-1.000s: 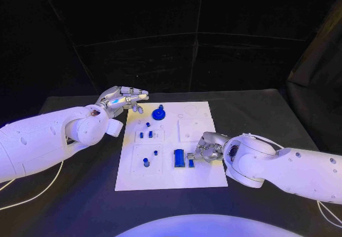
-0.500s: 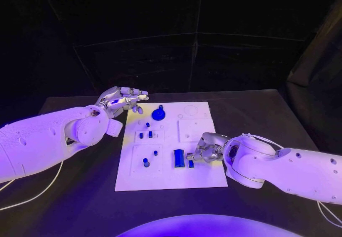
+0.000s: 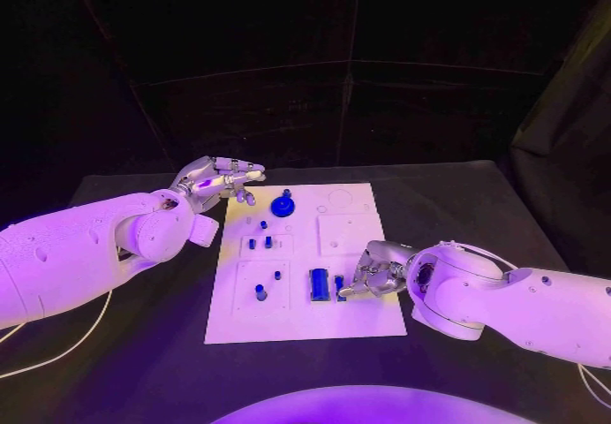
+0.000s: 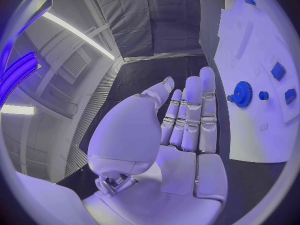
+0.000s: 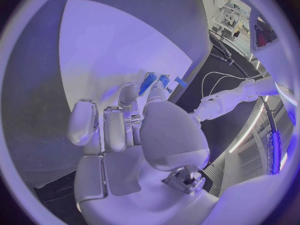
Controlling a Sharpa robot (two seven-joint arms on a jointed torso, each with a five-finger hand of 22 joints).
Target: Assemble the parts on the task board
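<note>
The white task board (image 3: 363, 305) lies mid-table. A blue gear (image 3: 282, 207) stands near its far edge, with small blue pegs (image 3: 260, 241) below it and a blue block (image 3: 319, 283) lower down. My right hand (image 3: 371, 270) hovers low over the board's right side, its thumb and a finger part open and empty, just short of a small blue part (image 3: 340, 285) next to the block. In the right wrist view the fingertips (image 5: 155, 93) are just before the blue pieces (image 5: 150, 82). My left hand (image 3: 224, 179) hangs over the board's far left corner, fingers straight and empty, with the gear (image 4: 242, 93) to its right.
Black table (image 3: 140, 353) surrounds the board on all sides. Another peg (image 3: 261, 292) stands in the board's near left section. My left forearm (image 3: 89, 256) covers the table's left side, and my right forearm (image 3: 509, 305) covers the right.
My right hand has edged slightly toward the near side, still at the small blue part. The left hand has stayed put.
</note>
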